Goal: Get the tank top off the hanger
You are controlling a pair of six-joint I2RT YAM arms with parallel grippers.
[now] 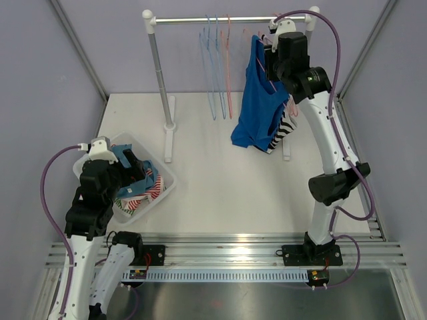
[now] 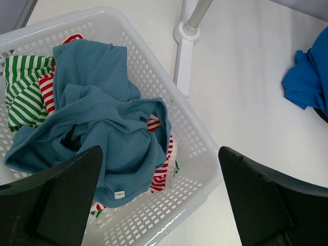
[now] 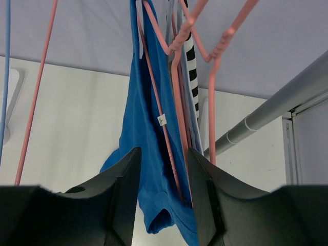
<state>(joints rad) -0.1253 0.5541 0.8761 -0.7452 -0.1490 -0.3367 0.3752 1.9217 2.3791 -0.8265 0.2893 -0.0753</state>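
Up at the rail [image 1: 220, 20], the right gripper [image 3: 164, 154] sits half-spread, its dark jaws framing the blue tank top [image 3: 136, 118] and the pink hanger [image 3: 154, 97] wire running down through it. Whether the pads actually bite the cloth, can't tell from here. The overhead view gives what the wrist camera can't: the tank top draped at the rail's right end, hanging low toward the table [image 1: 220, 187], with a black-and-white striped garment [image 1: 288, 127] tucked behind it. Down left, the left gripper [image 2: 159, 154] is spread wide, holding nothing, poised over the white basket [image 2: 202, 138]; its own camera shows a teal shirt [image 2: 102, 118] heaped on red and green striped clothes [image 2: 25, 87] inside
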